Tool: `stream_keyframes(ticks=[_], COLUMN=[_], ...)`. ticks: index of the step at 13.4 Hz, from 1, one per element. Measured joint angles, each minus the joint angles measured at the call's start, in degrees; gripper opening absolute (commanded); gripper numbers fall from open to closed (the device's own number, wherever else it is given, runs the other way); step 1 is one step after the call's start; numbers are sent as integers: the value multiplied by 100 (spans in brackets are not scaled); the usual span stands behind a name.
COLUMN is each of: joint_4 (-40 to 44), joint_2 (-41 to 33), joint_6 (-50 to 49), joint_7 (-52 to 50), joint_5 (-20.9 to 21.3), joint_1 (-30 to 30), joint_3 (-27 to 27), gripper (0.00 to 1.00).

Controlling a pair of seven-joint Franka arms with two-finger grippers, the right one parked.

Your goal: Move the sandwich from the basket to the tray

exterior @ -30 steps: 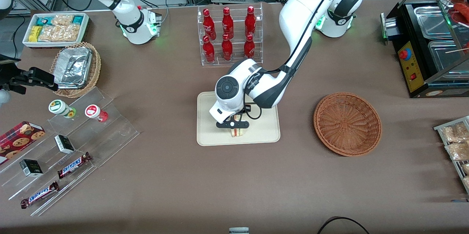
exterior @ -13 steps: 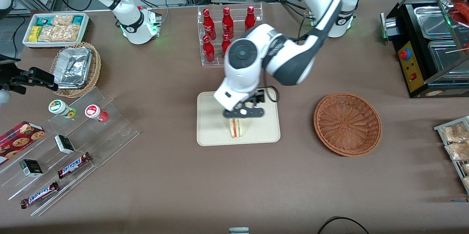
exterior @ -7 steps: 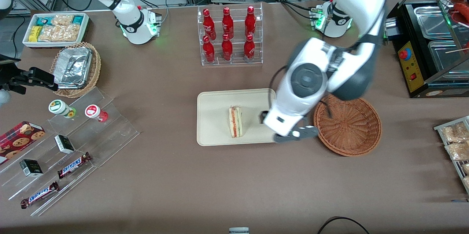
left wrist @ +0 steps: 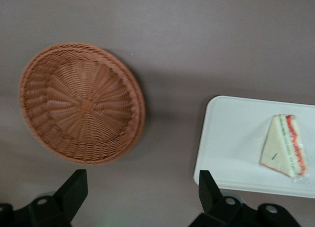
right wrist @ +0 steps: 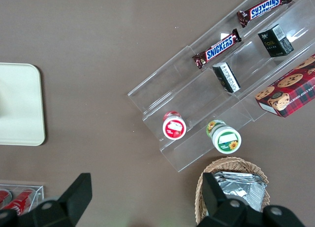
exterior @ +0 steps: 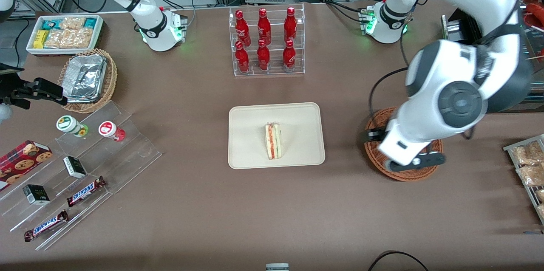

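The sandwich point(exterior: 273, 141) stands on its edge near the middle of the cream tray point(exterior: 250, 126), red and green filling showing. Nothing touches it. The reddish-brown basket point(exterior: 407, 176) holds nothing and is partly covered by my arm in the front view. My gripper point(exterior: 414, 162) hangs high above the basket, well away from the tray. The left wrist view takes in the whole basket point(left wrist: 81, 109), the tray's end point(left wrist: 231, 138) and the sandwich point(left wrist: 285, 145) from above. There my gripper point(left wrist: 141, 192) is open, with only bare table between its fingers.
A clear rack of red bottles point(exterior: 267, 41) stands farther from the front camera than the tray. Toward the parked arm's end are a stepped acrylic shelf of snacks point(exterior: 85, 165), a tan basket with foil containers point(exterior: 87, 80) and a white bin point(exterior: 63, 33). A black food warmer point(exterior: 484, 75) stands near the basket.
My gripper let go of the sandwich on the tray, rose, and swung toward the working arm's end to hang over the basket. The sandwich stayed where it was set.
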Motion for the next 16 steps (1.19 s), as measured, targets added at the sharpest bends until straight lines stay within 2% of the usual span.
stream_keyframes(ticks=[3, 5, 9, 13, 16], joint_4=[-581, -974, -1672, -1982, -2022], joint_2=[-490, -841, -1749, -2551, -2924], joint_6=[-23, -40, -521, -1311, -1698], joint_7=[185, 661, 1532, 2172, 2229], joint_5=[-3, -3, -3, -3, -3], joint_1=[348, 728, 1174, 1453, 1519], joint_3=[-102, -292, -346, -353, -354], gripper=[100, 100, 100, 100, 100])
